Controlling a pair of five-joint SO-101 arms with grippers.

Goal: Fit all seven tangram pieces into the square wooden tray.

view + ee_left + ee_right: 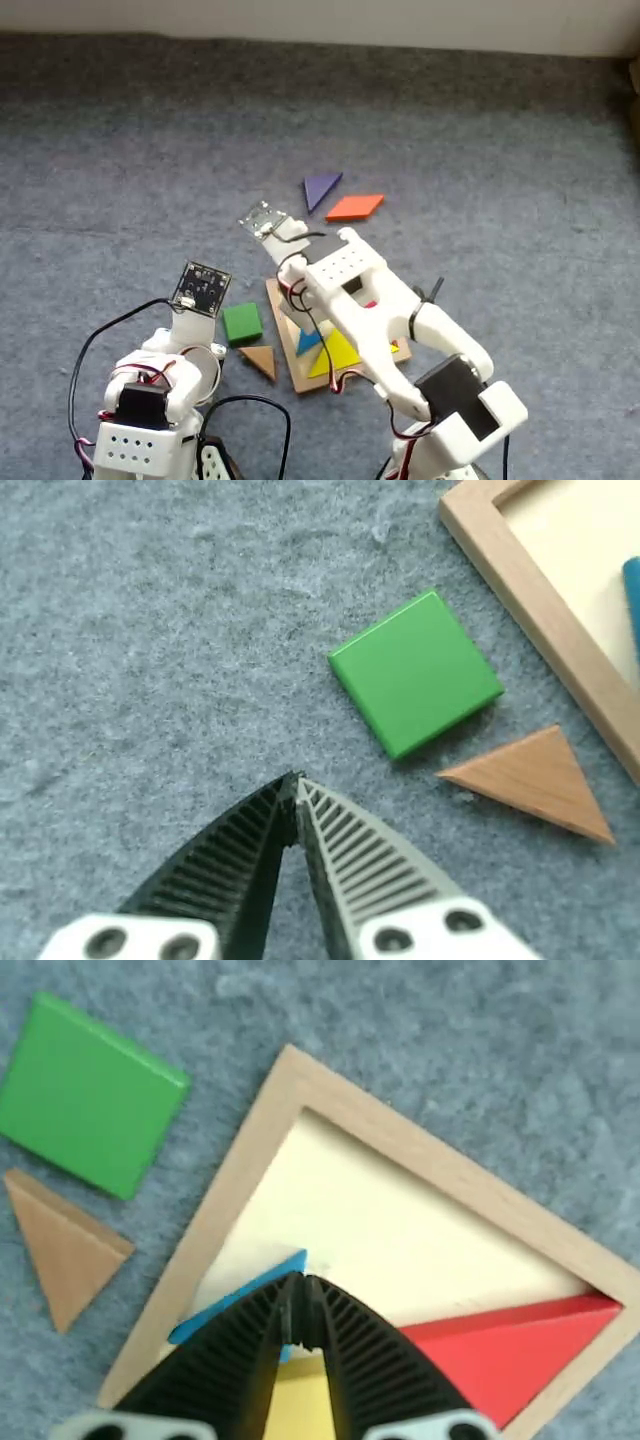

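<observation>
- Seven tangram pieces, counted one by one: three lie inside the square wooden tray (283, 342), four outside it on the grey carpet (500, 150).
- In the tray: a blue piece (235, 1300), a yellow triangle (337, 353) and a red triangle (500, 1352). The tray's far part shows bare wood.
- Just left of the tray sits one green square (242, 323). One bare-wood triangle (261, 360) lies just near of it, beside the tray's left rim but apart from it.
- Beyond the tray's far side, well apart from it, one purple triangle (322, 187) and one orange parallelogram (354, 207) lie side by side, the purple on the left.
- Two arms — the right arm (360, 300) stretches across the tray in the high view and covers much of it, the red triangle included. The left arm (160, 390) stands near-left of the pieces.
- The right gripper (300, 1290) has its jaws pressed together, tips over the blue piece inside the tray.
- The left gripper (297, 785) is likewise pressed together, over bare carpet near the green square and touching no piece.
</observation>
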